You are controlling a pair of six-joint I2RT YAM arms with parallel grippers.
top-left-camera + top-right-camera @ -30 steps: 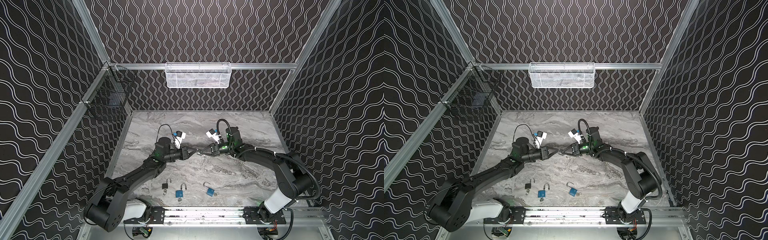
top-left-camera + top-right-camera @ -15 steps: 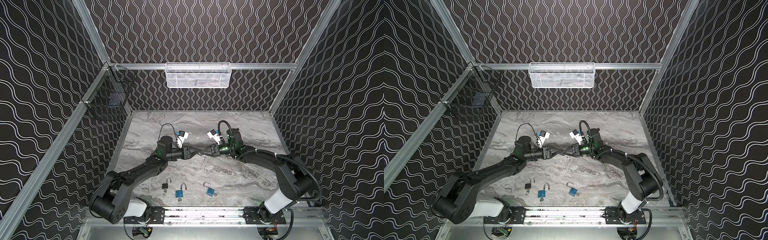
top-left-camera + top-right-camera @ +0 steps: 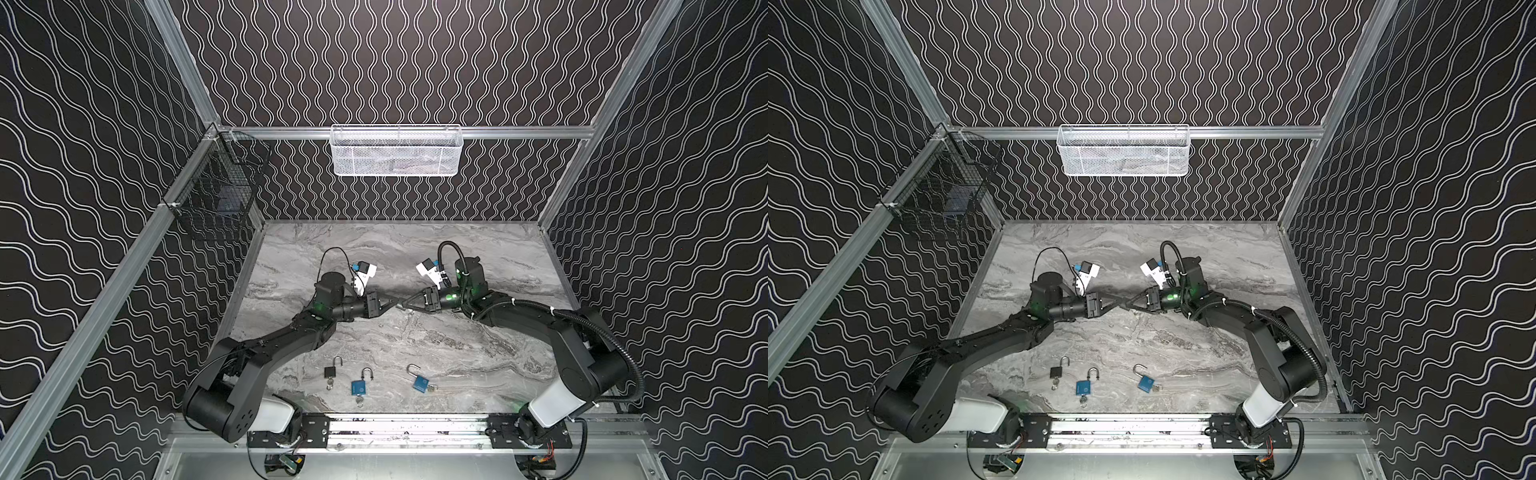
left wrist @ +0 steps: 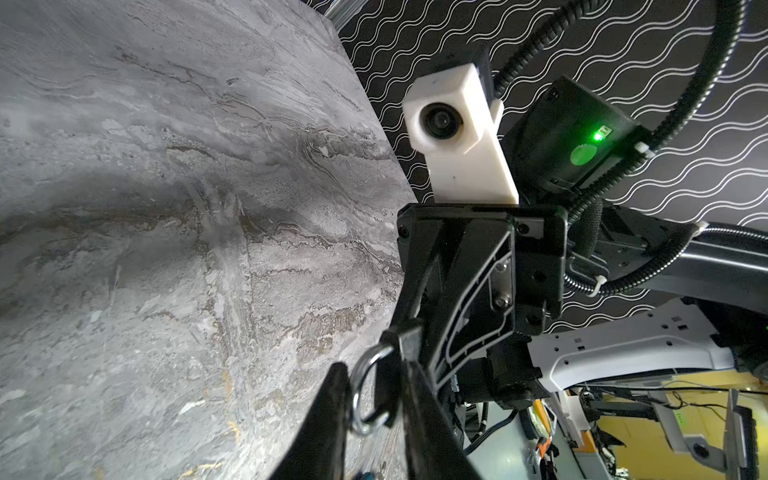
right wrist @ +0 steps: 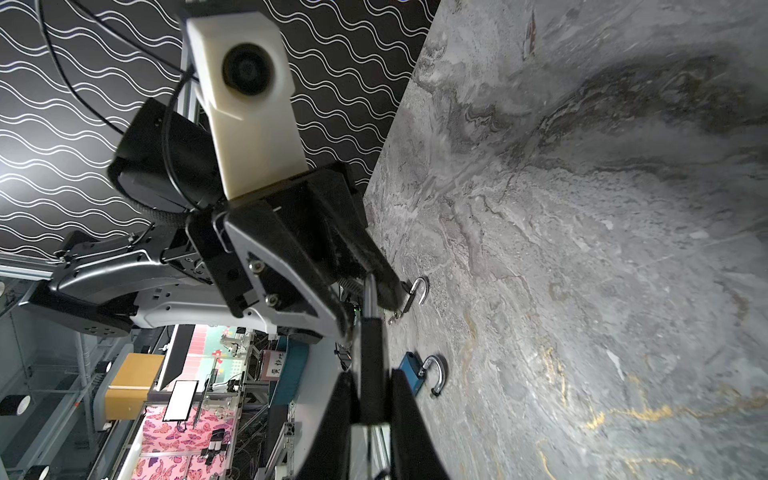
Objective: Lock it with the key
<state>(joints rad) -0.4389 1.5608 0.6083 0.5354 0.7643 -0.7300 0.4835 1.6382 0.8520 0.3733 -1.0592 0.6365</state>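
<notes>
Above the middle of the marble table (image 3: 478,257) my two grippers meet tip to tip in both top views. A small black padlock (image 5: 370,353) is clamped by its body in my right gripper (image 5: 370,399), which is shut on it. My left gripper (image 4: 374,399) is closing across the same padlock. One of its fingers (image 4: 328,415) rests against the silver shackle (image 4: 363,390) and the other lies behind the black body. In a top view only a small glint of the padlock (image 3: 401,306) shows between left gripper (image 3: 394,302) and right gripper (image 3: 407,305). This padlock's key is hidden.
Three open padlocks lie near the front edge, each with a small key: a black one (image 3: 330,371) and two blue ones (image 3: 358,386) (image 3: 420,382). A white mesh basket (image 3: 397,151) hangs on the back wall. A black wire basket (image 3: 216,195) hangs at the left.
My left gripper has hardly moved; it opened briefly and is closing across the held padlock. The right gripper has hardly moved.
</notes>
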